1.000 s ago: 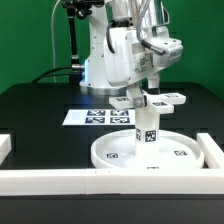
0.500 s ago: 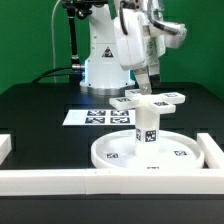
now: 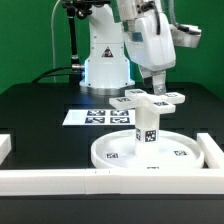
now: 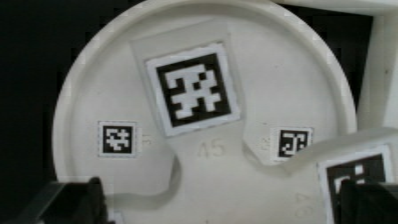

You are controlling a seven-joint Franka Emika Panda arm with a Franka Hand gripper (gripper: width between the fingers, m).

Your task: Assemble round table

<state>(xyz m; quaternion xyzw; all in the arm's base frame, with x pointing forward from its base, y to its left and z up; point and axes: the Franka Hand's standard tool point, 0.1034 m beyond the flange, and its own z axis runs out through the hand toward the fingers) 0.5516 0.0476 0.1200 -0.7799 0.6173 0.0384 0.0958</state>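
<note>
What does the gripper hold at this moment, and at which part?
Nothing. The gripper hangs above the cross-shaped piece, apart from it, which sits on the post on the disc.

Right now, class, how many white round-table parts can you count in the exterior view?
3: the large rimmed disc lying flat, the post upright on it, and the cross-shaped piece atop the post. Others may be hidden.
</note>
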